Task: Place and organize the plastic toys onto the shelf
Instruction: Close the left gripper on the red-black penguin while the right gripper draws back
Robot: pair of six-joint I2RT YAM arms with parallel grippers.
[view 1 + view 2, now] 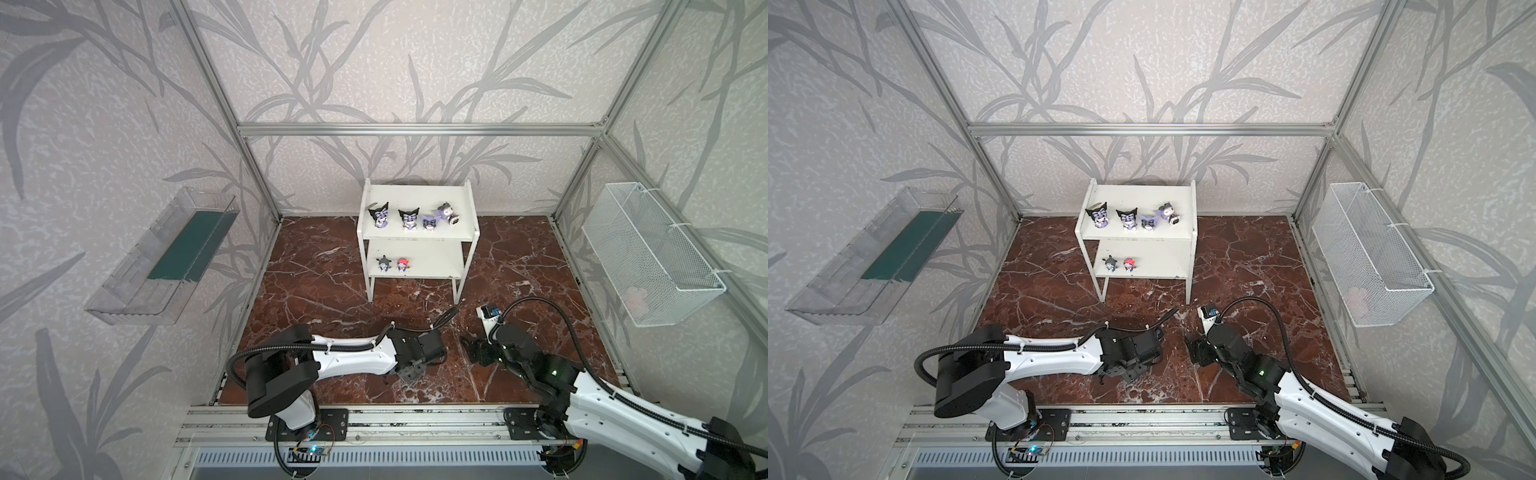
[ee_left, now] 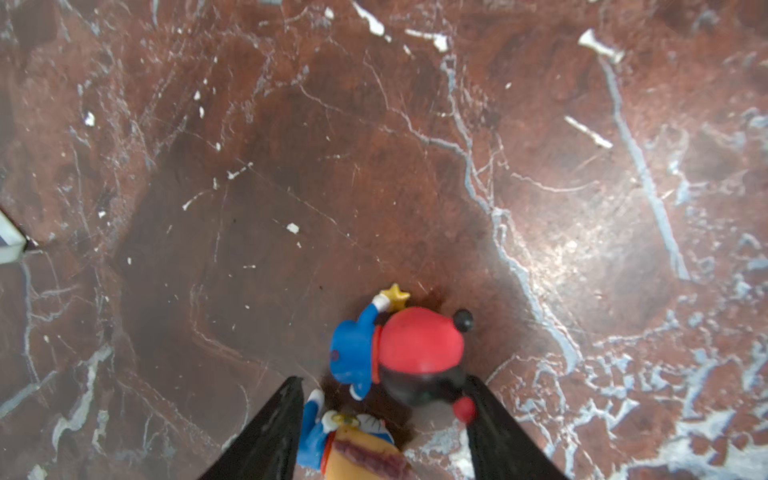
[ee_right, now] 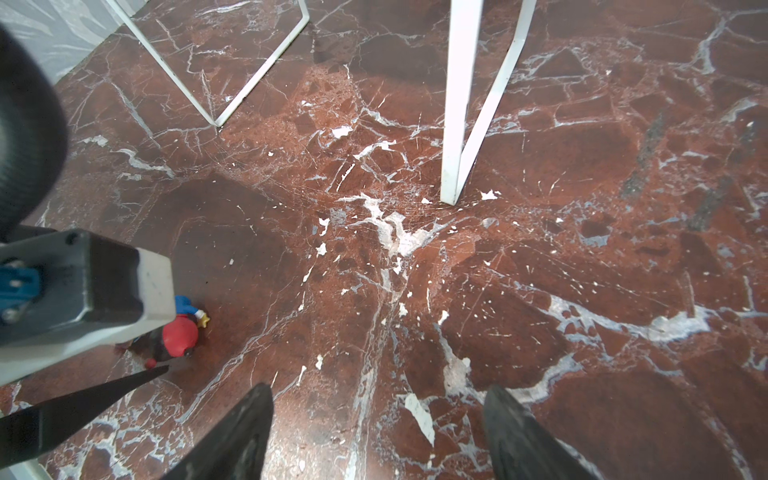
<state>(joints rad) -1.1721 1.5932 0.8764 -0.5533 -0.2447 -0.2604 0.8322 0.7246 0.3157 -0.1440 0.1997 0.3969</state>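
Six plastic toys (image 1: 1127, 219) on the shelf (image 1: 415, 195): four larger pointed-ear ones in a row on the top board, namely first black toy (image 1: 378, 215), second black toy (image 1: 409, 218), lavender toy (image 1: 431, 221), greyish toy (image 1: 448, 212) at the right end; grey-head toy (image 1: 383, 263) and pink-head toy (image 1: 402, 264) side by side at the left of the lower board. Other two down on the marble floor (image 1: 316, 270), well in front of the shelf, between the fingers of the left gripper (image 2: 384, 380): black-red-head toy (image 2: 419, 353) lying on its side, orange-head toy (image 2: 357, 455) just beside it, partly cut off by the frame edge. Left fingers (image 2: 270, 428) partway open, straddling both toys; one fingertip right up against the black-red head, actual contact not clear; strip of floor showing between the other fingertip and that toy's blue body. Black-red-head toy also in the right wrist view (image 3: 176, 336), half hidden behind the left arm's camera housing (image 3: 83, 291). Right gripper (image 3: 378, 388) near the left one, over bare floor, fingers (image 3: 511, 432) wide apart, nothing between them, touching nothing. Shelf legs (image 3: 457, 124) beyond it. Both floor toys hidden under the left gripper in both top views.
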